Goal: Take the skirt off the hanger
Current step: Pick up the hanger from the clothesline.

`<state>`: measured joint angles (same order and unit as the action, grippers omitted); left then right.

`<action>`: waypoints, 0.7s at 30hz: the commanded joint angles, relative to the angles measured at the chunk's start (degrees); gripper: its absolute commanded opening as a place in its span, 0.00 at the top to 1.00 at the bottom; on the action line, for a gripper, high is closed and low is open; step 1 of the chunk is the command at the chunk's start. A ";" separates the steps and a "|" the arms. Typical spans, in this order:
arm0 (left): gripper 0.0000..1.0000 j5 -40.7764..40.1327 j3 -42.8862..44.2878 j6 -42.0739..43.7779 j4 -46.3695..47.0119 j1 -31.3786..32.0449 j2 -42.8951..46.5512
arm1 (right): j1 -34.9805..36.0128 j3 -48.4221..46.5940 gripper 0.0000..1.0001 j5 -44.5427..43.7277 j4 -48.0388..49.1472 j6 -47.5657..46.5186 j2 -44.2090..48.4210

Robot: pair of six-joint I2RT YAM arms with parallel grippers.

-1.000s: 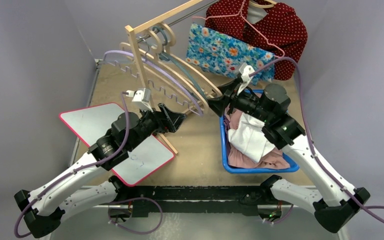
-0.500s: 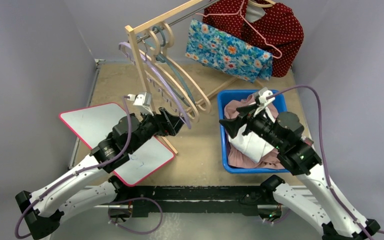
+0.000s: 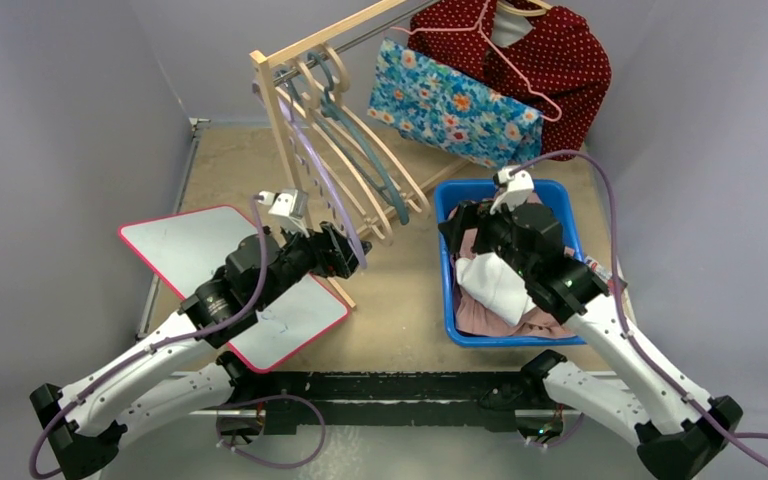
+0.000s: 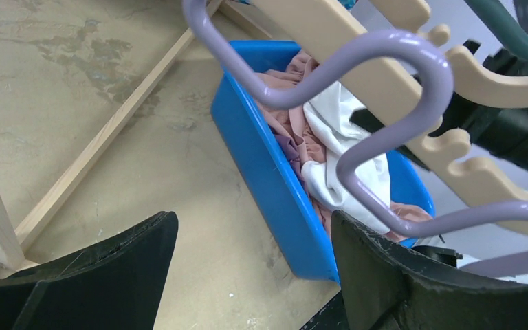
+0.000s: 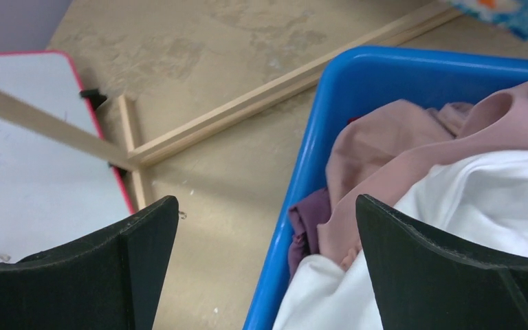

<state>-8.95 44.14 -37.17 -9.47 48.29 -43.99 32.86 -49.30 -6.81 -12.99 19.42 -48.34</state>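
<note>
Grey walls are closing in the table point(image 3: 400, 300) on the left, right and back. The widest bare stretch is running down the middle, between the red-edged whiteboard point(image 3: 185, 250), which is lying flat at the left, and the blue bin point(image 3: 520, 340) at the right. More bare surface is showing at the back left, behind the wooden rack point(image 3: 273, 115). The rack's foot bar is reaching out toward the near edge, touching the whiteboard's rim. A row of wooden hangers point(image 3: 370, 175) and one lavender hanger point(image 3: 310, 150) are dangling from the rail and slanting forward over the middle.

The flowered skirt point(image 3: 455, 100) is hanging at the rail's far end, above the bin's back wall and overlapping a red dotted garment point(image 3: 565, 60). A pink hanger is crossing both; I cannot tell which cloth it is carrying.

The left claw point(image 3: 348, 250) is hovering by the rack's foot with its jaws spread wide and nothing between them. In the left wrist view the claw point(image 4: 254, 220) is facing the bin, and the lavender hanger's wavy bar point(image 4: 385, 137) is passing just over one finger; contact cannot be told.

The right claw point(image 3: 458, 225) is hanging over the bin's left wall, fully released and gripping nothing. Its wrist view is showing the claw point(image 5: 267, 206) above the rim, with white cloth point(image 5: 495, 206) and pink cloth point(image 5: 385, 151) heaped inside.
</note>
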 commanded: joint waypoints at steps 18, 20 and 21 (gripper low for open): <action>0.18 3.43 -0.11 2.76 -1.16 0.05 1.88 | -26.59 -38.98 0.01 4.06 -1.36 -5.78 -19.15; 0.18 3.40 0.05 2.62 -1.88 0.00 2.02 | -28.18 -42.02 0.01 5.94 -1.02 -5.46 -21.31; 0.18 3.46 0.09 2.55 -2.33 0.04 1.91 | -28.81 -43.54 0.01 7.40 -0.89 -5.44 -22.48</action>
<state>-5.93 44.14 -35.97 -11.79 48.29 -42.89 6.09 -86.83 -4.86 -15.18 14.52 -68.12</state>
